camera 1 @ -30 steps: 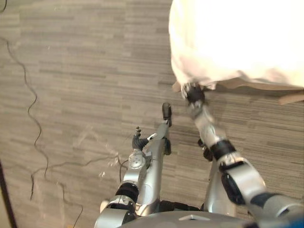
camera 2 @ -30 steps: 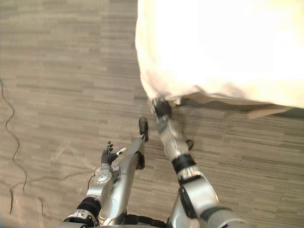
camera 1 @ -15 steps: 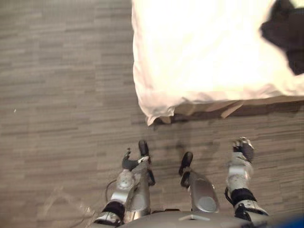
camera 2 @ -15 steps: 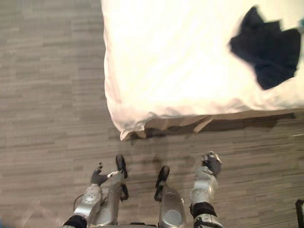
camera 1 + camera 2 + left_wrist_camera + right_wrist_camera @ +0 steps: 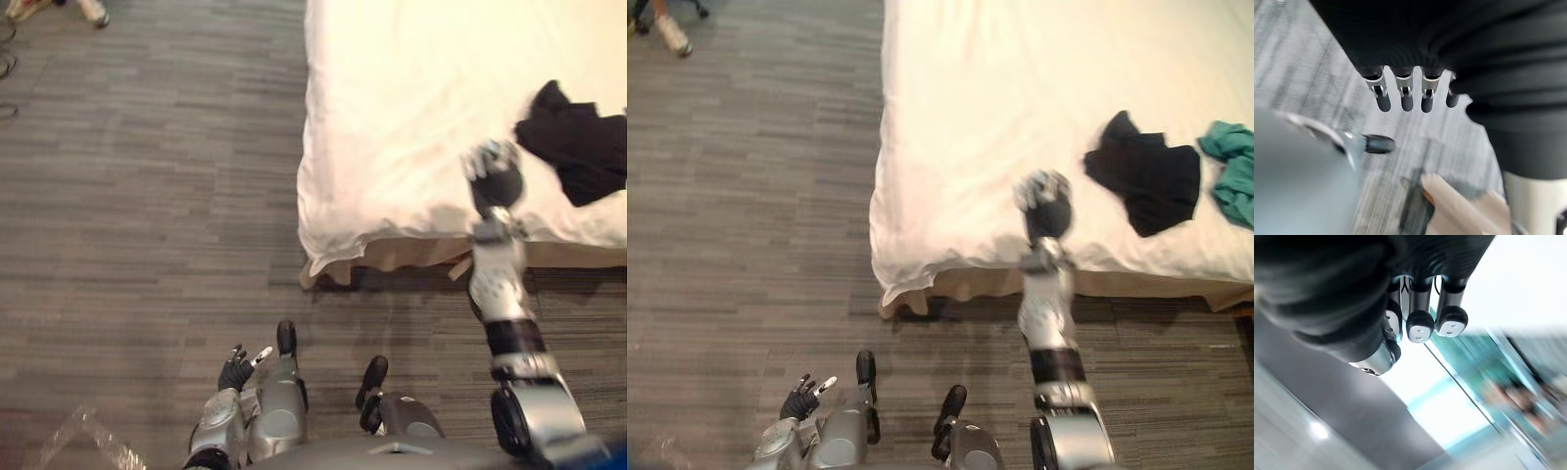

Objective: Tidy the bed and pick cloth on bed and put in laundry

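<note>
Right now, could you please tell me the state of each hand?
Left hand: open, empty.
Right hand: closed, holding nothing, above the bed.

The right hand curls its fingers before an indistinct bright backdrop.

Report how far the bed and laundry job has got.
Nothing looks done: the black cloth and teal cloth lie on the bed. In hand: the right hand, curled and empty, is above the bed near the black cloth; the left hand hangs open. Left: both pickups, laundry, tidying.
</note>
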Controlling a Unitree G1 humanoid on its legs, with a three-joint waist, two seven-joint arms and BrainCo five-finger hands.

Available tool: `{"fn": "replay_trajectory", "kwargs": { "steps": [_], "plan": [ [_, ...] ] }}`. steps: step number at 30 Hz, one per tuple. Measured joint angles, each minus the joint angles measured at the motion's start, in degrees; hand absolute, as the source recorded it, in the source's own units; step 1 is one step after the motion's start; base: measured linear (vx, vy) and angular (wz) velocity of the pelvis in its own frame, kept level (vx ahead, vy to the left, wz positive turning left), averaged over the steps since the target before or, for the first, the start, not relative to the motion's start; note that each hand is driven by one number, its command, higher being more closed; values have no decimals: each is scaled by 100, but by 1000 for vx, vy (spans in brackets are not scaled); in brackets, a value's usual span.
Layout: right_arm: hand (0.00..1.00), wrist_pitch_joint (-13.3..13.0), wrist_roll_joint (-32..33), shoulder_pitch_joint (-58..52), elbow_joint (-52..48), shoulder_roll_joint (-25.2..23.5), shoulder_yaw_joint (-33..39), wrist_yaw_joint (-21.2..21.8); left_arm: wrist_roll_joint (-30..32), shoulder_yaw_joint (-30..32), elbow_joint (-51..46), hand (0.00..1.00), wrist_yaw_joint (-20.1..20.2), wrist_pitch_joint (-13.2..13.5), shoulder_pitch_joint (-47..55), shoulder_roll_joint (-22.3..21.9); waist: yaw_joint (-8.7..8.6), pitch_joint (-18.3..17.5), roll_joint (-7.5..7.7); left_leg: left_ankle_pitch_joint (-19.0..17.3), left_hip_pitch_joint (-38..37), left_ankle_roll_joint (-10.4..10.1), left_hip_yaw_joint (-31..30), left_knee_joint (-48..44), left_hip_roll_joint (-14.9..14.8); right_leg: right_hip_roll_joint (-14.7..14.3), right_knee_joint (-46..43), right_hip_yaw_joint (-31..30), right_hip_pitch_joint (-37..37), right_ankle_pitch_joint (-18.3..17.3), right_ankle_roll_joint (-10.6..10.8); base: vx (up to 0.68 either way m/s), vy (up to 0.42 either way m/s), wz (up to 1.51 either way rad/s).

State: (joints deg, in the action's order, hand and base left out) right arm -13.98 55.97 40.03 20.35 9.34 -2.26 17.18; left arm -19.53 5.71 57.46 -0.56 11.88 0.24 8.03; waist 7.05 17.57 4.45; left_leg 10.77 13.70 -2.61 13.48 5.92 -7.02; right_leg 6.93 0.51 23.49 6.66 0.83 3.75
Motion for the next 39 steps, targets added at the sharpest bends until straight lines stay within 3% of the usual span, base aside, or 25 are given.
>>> {"fn": "replay_trajectory", "kwargs": {
  "steps": [5,7,8,12,15,17,20,26,29,32,35,38,39],
  "plan": [
    [100,47,-172,1703,525,-143,-141,-507,-13,-76,17,0,28,36,-307,44,161,412,-99,208,660,164,-161,-32,120,63,116,195,488,205,20,9,46,23],
    [100,23,-160,1953,766,-80,-117,-828,-12,-246,13,0,29,35,-539,-35,214,539,-276,256,883,220,-182,-34,202,133,133,243,695,262,60,1,78,17],
    [100,-19,-142,2044,939,42,-113,-1118,-16,-471,-4,0,56,36,-726,-136,264,663,-501,282,1056,256,-174,-34,283,220,112,230,877,313,99,-10,97,4],
    [100,-259,373,2005,1081,397,396,-1698,-445,-764,-14,0,230,45,-1059,-536,278,935,-1043,302,1579,285,37,-35,453,423,43,-16,1519,469,244,23,109,-17],
    [100,-454,572,1875,235,371,390,-1647,-702,-462,-73,0,231,157,-1074,-793,251,1004,-1174,274,1768,266,353,-35,496,552,-73,-335,1946,524,295,52,89,-48],
    [100,-538,641,1668,-47,368,480,-1660,-702,-319,-209,0,152,236,-1058,-903,231,1003,-1172,236,1787,248,491,-35,494,605,-262,-462,2124,475,297,59,63,-36],
    [100,-704,1002,1285,-692,299,1025,-1606,-699,-280,-540,0,17,358,-1066,-1007,58,1012,-1149,201,1977,201,566,-35,463,638,-622,-543,2524,331,257,71,34,-11],
    [100,-681,1481,551,-1033,577,1948,-1119,-741,-71,-699,0,-229,351,-1066,-1098,-140,1092,-991,191,1951,213,837,-36,401,615,-866,-815,2789,258,173,81,-1,-23],
    [100,-620,1609,-3,-739,716,2374,-861,-807,-44,-718,0,-228,359,-1052,-1096,-235,1120,-900,171,1752,219,957,-36,367,576,-871,-898,2673,248,157,83,-22,-21],
    [100,-417,1623,-846,266,646,2602,-860,-796,-74,-776,0,-202,349,-989,-1083,-326,1119,-757,85,1381,209,1084,-36,310,512,-836,-1002,2370,206,118,82,-27,-21],
    [100,-305,1255,-2021,701,180,2626,-837,-615,-131,-791,0,-139,264,-897,-1087,-499,1099,-696,-27,807,197,1194,-35,241,438,-736,-1040,1818,126,115,106,-56,-24],
    [100,-244,869,-2580,956,-99,2599,-834,-485,-205,-793,0,-104,224,-848,-1032,-519,1048,-558,-118,432,173,1319,-35,137,331,-580,-1084,1448,124,112,81,-53,-29],
    [0,-209,630,-2850,1082,-256,2589,-834,-433,-313,-793,0,-106,181,-831,-965,-539,986,-467,-148,220,135,1390,-35,83,274,-503,-1086,1233,105,107,140,-89,-28]
  ]
}}
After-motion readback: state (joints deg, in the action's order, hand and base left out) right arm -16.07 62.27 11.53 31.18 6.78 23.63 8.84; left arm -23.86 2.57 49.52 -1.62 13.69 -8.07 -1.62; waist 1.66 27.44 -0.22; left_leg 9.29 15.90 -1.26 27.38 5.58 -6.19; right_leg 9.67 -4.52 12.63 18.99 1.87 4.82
